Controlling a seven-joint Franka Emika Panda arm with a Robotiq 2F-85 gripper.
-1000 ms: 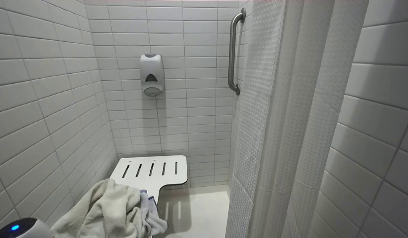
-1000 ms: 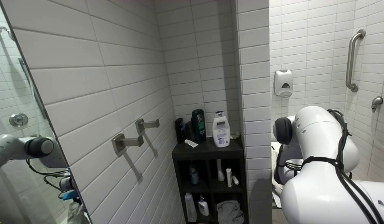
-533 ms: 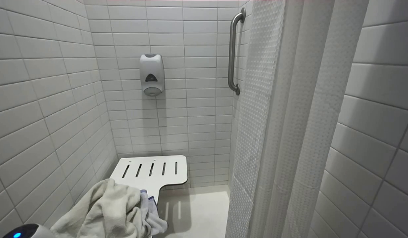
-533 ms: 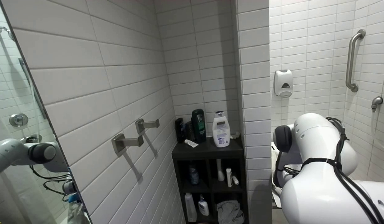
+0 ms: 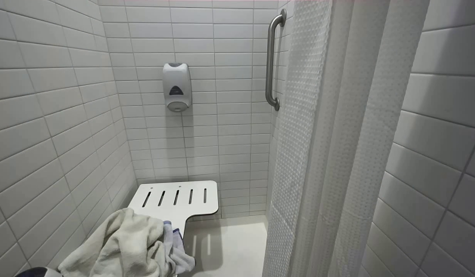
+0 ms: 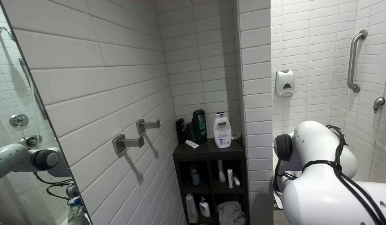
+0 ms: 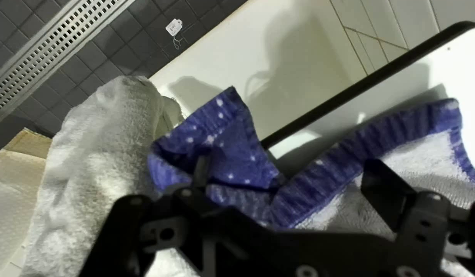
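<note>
My gripper (image 7: 287,165) stands open in the wrist view, its two black fingers wide apart over a cloth with a blue-purple border (image 7: 337,161) and a pale grey-white middle (image 7: 429,157). Folds of the border lie between and beneath the fingers; whether they touch is hard to tell. Left of the gripper hangs a fluffy whitish towel (image 7: 102,165). In an exterior view the cream towel (image 5: 122,246) is heaped on the white slotted bench (image 5: 199,198), with the blue-edged cloth (image 5: 177,254) at its right. Both exterior views hide the gripper directly; the arm (image 6: 321,175) reaches towards the bench.
A curtain (image 5: 337,134) hangs right of the bench. A soap dispenser (image 5: 177,86) and grab bar (image 5: 272,61) are on the tiled walls. A black shelf (image 6: 211,153) holds several bottles beside hooks (image 6: 128,143). A floor drain (image 7: 60,50) runs past the bench.
The arm has come down steadily in both exterior views, and its mirror reflection has sunk as well. The heaped towels and the bench look unchanged.
</note>
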